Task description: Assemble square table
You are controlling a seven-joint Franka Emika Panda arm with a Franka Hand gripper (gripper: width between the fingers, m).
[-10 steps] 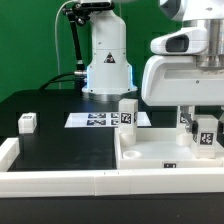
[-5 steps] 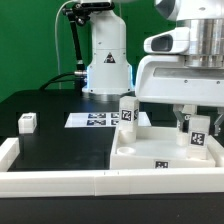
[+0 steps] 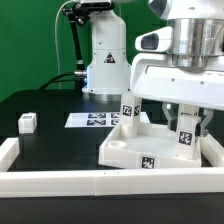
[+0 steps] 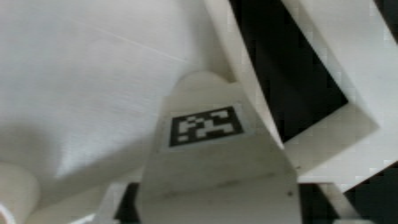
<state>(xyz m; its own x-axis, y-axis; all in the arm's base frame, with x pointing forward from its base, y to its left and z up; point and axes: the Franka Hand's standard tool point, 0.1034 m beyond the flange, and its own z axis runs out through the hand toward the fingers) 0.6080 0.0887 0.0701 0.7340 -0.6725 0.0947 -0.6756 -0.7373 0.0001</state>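
Note:
The white square tabletop [image 3: 128,150] lies turned at an angle on the black table, a tag on its near edge. One white tagged leg [image 3: 128,112] stands upright at its far corner. My gripper [image 3: 187,118] is shut on a second tagged leg [image 3: 187,136] standing on the slab's right side. In the wrist view this leg [image 4: 214,150] fills the space between my jaws [image 4: 217,205], with the slab's white surface [image 4: 71,90] beside it. A third loose leg [image 3: 27,122] lies far to the exterior view's left. The fourth leg also stands on the slab's right side.
The marker board [image 3: 92,120] lies flat behind the tabletop, in front of the robot base [image 3: 105,65]. Long white border bars [image 3: 60,182] run along the front and left edges of the table.
The tabletop has swung round and shifted to the exterior view's left, its edge tag moving with it. My gripper and the held leg have moved left and turned with it.

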